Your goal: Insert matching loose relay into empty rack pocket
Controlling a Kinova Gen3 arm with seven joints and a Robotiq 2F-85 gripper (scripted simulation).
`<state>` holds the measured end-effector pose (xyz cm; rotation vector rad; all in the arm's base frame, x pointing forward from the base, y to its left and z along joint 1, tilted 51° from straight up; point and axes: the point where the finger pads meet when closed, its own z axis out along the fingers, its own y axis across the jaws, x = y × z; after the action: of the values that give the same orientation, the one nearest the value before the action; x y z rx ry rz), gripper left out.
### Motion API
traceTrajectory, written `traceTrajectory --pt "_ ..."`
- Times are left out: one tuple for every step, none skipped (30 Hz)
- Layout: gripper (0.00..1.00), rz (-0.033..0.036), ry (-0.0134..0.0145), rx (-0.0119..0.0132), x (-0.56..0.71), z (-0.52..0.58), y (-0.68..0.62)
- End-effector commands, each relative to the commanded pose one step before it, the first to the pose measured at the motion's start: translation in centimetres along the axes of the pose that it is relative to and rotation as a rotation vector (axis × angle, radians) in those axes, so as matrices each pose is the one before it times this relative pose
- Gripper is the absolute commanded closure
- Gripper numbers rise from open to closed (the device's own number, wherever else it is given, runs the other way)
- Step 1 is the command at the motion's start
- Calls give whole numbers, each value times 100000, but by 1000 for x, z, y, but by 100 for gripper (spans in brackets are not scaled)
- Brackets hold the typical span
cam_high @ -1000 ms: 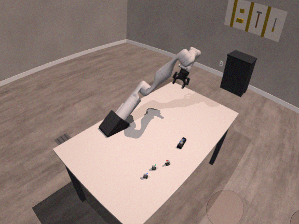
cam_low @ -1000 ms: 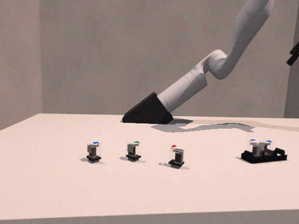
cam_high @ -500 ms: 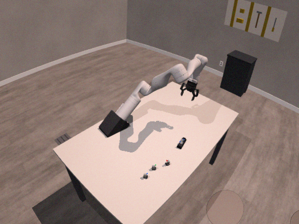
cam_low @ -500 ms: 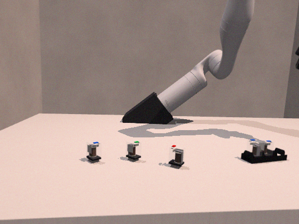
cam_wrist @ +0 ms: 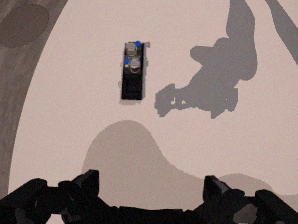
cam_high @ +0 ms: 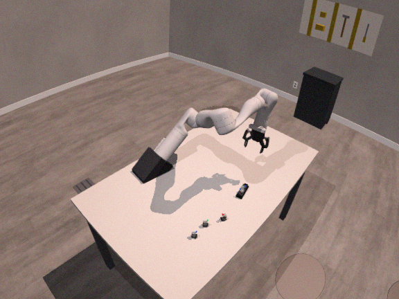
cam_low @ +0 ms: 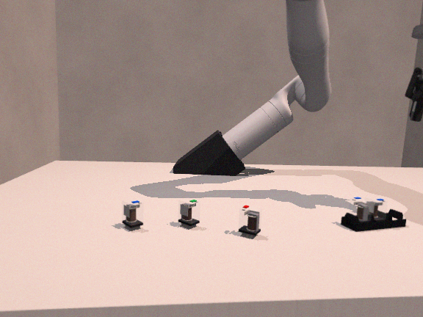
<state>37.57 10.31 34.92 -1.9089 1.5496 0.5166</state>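
The blue-buttoned loose relay [cam_high: 194, 234] [cam_low: 132, 216] stands upright (clear-sided, dark-based) on the table [cam_high: 138, 239] [cam_low: 183, 271].

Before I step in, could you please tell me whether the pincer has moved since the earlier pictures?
Yes; in the top view the pincer has come nearer the black rack.
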Motion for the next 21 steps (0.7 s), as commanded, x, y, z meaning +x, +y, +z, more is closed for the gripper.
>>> traceTrajectory --pt "0 1800 -5726 -789 2538 1995 -778" --pt "0 0 0 0 0 0 0" --pt "0 0 0 0 0 0 0" --pt "0 -453 -848 475 643 558 -317" --pt "0 -418 -772 452 616 537 -277" --pt "0 -385 -701 428 586 514 -240" --pt "0 -353 -634 402 554 489 -206" --pt "0 0 0 0 0 0 0" --pt "0 0 0 0 0 0 0" --pt "0 0 0 0 0 0 0" --pt "0 0 0 0 0 0 0" --pt "0 0 0 0 0 0 0" --pt "0 0 0 0 0 0 0" --pt "0 0 0 0 0 0 0" --pt "0 0 0 0 0 0 0" --pt "0 0 0 0 0 0 0" --pt "0 0 0 0 0 0 0" --pt "0 0 0 0 0 0 0" --pt "0 0 0 0 0 0 0" --pt "0 0 0 0 0 0 0" --pt "0 0 0 0 0 0 0"
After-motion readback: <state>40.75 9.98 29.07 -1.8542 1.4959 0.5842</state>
